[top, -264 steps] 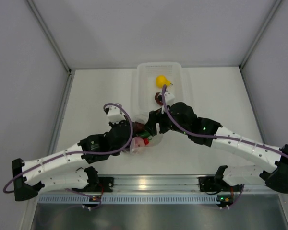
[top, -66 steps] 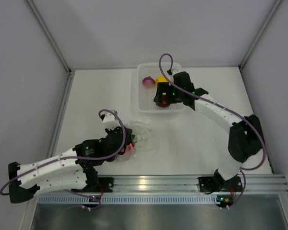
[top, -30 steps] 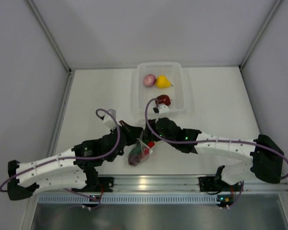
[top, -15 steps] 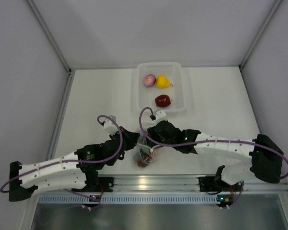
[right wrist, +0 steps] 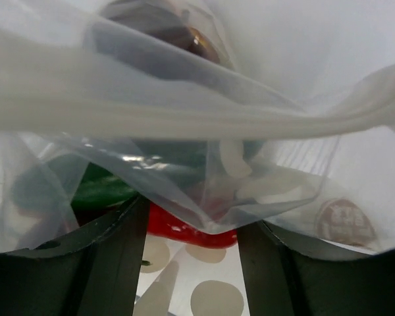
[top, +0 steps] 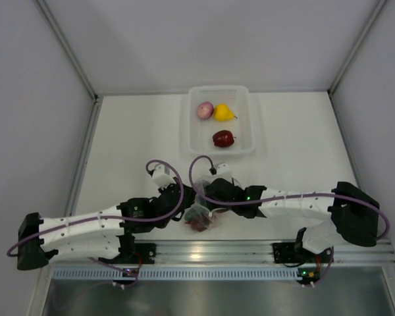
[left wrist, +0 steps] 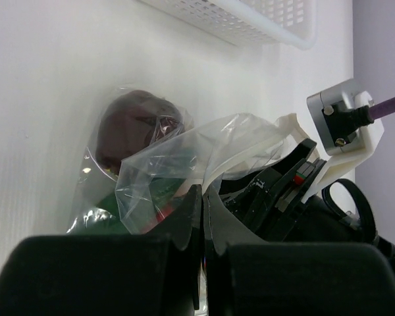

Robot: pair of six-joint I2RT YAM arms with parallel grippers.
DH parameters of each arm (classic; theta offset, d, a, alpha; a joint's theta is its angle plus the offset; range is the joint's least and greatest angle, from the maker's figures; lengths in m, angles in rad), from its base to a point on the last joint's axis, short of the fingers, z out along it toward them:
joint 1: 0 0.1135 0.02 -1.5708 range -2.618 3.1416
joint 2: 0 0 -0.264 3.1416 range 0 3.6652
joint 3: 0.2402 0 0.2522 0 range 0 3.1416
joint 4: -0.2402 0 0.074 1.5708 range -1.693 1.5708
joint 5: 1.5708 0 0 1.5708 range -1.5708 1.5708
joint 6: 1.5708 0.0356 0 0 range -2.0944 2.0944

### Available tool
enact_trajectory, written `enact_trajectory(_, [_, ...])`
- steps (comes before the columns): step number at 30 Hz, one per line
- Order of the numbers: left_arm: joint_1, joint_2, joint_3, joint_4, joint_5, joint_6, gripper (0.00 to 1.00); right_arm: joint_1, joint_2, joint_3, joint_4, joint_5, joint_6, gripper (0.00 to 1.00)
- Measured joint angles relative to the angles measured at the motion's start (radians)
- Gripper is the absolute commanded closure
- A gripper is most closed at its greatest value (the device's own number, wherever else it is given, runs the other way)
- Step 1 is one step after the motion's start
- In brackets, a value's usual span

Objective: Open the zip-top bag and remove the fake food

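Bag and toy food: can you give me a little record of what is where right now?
bag: between the two grippers, toy food inside
left gripper: shut on bag
right gripper: open, bag film between its fingers
basket: holds onion, pear, apple

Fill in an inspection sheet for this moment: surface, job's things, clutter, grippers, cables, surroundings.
Surface: white table, no spills seen.
Job's things: zip-top bag between the grippers, holding a dark purple piece, a green piece and a red chili; onion, yellow pear and dark red apple lie in the white mesh basket.
Clutter: nothing seen.
Grippers: left gripper shut on the bag's film; right gripper jaws apart, film between them.
Cables: purple cables loop above each wrist.
Surroundings: grey walls, aluminium rail at the near edge.
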Motion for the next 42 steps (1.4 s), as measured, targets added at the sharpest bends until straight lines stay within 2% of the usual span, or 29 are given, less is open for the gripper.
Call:
enact_trajectory(8, [-0.08, 0.05, 0.03, 0.0, -0.059, -0.011, 1.0, 0.026, -0.04, -0.094, 0.004, 0.069, 0.146, 0.46])
enact_trajectory(19, [-0.128, 0.101, 0.067, 0.007, -0.118, -0.002, 1.0, 0.032, -0.026, -0.096, 0.019, 0.061, 0.108, 0.42])
enact_trajectory(23, [-0.128, 0.096, 0.067, 0.006, -0.132, 0.02, 1.0, 0.051, -0.062, -0.105, 0.036, 0.021, 0.022, 0.46])
enact_trajectory(30, [-0.128, 0.071, 0.067, 0.006, -0.132, 0.063, 1.0, 0.062, -0.167, -0.163, 0.142, -0.194, -0.258, 0.45])
enact_trajectory(36, [-0.128, 0.046, 0.059, 0.006, -0.132, 0.093, 1.0, 0.063, -0.119, -0.184, 0.19, -0.287, -0.386, 0.44])
enact_trajectory(42, [-0.127, 0.04, 0.044, -0.03, -0.139, 0.144, 1.0, 0.077, -0.043, -0.183, 0.198, -0.286, -0.433, 0.44])
